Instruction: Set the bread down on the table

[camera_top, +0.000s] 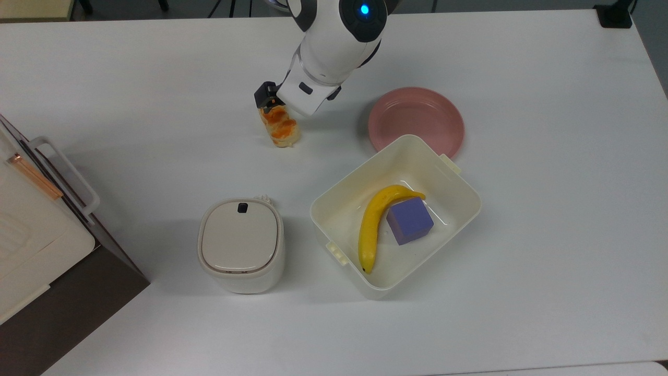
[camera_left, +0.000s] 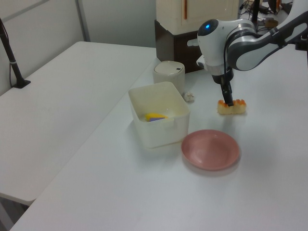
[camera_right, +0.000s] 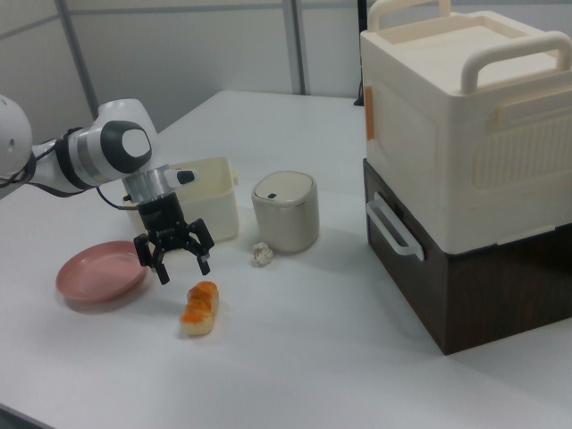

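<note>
Your bread lies flat on the white table, released; the gripper hangs just above it, fingers spread. The cream bin holds a banana and a purple cube; the pink plate is bare.

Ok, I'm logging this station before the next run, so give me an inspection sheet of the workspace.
Surface: white table, bare around the items.
Job's things: bread lying flat on the table, released.
Clutter: pink plate; cream bin holding banana and purple cube; lidded white container; small crumpled white scrap.
Hand: hand open, just above the bread.
Cables: black cable along the arm.
Surroundings: cream box with handles on a dark cabinet.
</note>
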Robot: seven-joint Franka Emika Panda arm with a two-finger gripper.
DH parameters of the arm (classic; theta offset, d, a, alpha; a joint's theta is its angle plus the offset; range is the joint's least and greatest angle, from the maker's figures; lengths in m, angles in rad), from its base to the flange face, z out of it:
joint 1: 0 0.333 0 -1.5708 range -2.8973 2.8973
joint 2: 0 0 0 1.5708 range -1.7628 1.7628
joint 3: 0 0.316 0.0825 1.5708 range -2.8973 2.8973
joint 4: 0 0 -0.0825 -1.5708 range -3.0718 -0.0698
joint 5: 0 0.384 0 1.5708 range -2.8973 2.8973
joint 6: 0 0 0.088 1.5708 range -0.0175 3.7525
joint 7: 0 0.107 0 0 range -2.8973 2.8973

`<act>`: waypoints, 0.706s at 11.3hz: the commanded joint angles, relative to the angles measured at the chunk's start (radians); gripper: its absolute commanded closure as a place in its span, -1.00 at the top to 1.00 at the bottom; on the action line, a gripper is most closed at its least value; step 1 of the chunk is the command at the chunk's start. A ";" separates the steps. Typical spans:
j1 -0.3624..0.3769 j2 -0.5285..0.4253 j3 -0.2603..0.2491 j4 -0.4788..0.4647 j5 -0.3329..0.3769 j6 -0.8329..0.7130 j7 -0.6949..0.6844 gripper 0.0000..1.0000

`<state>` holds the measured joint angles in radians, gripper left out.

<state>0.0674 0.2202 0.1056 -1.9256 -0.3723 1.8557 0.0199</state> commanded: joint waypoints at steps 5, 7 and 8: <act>-0.141 -0.036 -0.010 0.294 0.163 -0.113 -0.025 1.00; -0.161 -0.030 -0.010 0.361 0.177 -0.167 -0.023 1.00; -0.175 -0.030 -0.012 0.390 0.182 -0.168 -0.025 1.00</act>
<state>-0.0975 0.1816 0.0974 -1.5997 -0.2147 1.7281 0.0045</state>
